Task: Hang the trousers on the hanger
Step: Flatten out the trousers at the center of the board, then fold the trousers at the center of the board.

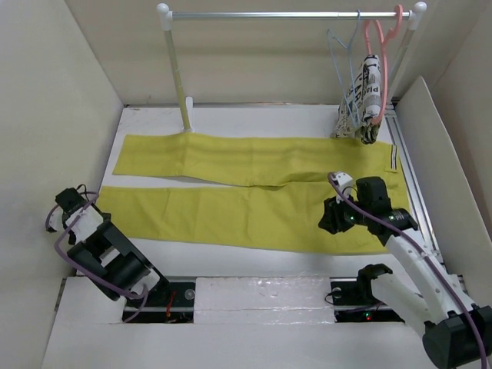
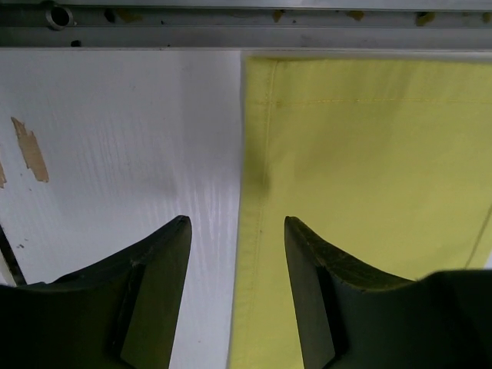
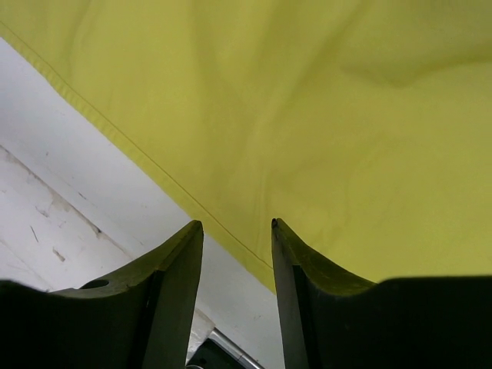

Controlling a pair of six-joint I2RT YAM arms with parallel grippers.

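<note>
The mustard-yellow trousers lie flat on the white table, legs pointing left, the striped waistband at the right. The pale-blue hanger hangs empty on the rail at the back right. My left gripper is open and empty, hovering over the cuff end of the near leg. In the left wrist view the leg's near side edge runs between the fingers of that gripper. My right gripper is open and empty above the trousers' near edge, close to the waist. It also shows in the right wrist view.
A pink hanger bearing black-and-white printed cloth hangs beside the blue one. The rail's white post stands at the back left. Cardboard walls enclose the table. Metal tracks run along the right edge and past the cuff.
</note>
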